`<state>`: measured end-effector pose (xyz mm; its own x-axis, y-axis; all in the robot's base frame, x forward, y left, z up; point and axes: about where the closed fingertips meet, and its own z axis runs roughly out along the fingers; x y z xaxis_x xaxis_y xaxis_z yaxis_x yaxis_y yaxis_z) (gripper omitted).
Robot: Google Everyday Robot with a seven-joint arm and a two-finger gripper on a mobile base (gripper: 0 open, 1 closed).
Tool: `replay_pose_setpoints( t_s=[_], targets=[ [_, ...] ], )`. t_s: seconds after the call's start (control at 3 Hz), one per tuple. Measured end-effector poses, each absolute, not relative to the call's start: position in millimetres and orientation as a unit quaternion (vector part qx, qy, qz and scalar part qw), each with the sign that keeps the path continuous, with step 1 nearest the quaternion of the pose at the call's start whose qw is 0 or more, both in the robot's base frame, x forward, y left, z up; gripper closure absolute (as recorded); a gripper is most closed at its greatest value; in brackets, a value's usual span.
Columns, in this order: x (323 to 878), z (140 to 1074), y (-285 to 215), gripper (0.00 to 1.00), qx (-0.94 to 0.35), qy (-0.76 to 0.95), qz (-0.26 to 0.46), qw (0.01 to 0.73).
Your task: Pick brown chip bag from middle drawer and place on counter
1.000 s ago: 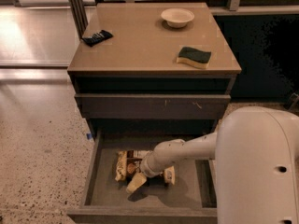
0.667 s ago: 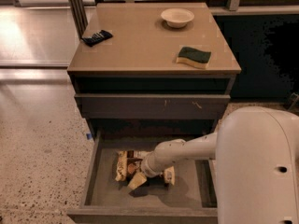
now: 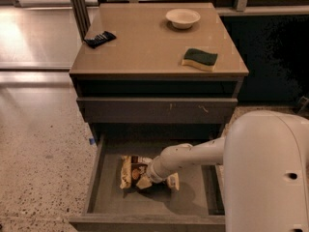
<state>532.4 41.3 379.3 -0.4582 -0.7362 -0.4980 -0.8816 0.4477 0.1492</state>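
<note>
The middle drawer (image 3: 99,180) is pulled out at the bottom of the camera view. The brown chip bag (image 3: 129,170) lies on its grey floor, left of centre, with cream-tan ends showing. My white arm reaches in from the right, and my gripper (image 3: 147,180) is down on the bag's right half, hiding part of it. The counter (image 3: 145,47) is the glossy tan top of the cabinet, above and behind the drawer.
On the counter are a small black packet (image 3: 99,38) at the back left, a white bowl (image 3: 182,18) at the back, and a green-and-yellow sponge (image 3: 200,59) at the right. A shut drawer front with pale scratches (image 3: 157,110) sits above the open drawer. Speckled floor lies to the left.
</note>
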Motion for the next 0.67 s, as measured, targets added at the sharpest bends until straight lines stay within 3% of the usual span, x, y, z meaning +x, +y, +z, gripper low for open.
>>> replay_pose_setpoints(
  t_s=[0.33,0.67],
  targets=[
    [532.4,386.0,41.3,0.88,-0.487,0.831,0.198,0.184],
    [532.4,390.1,41.3,1.00,-0.487,0.831,0.198,0.184]
  ],
)
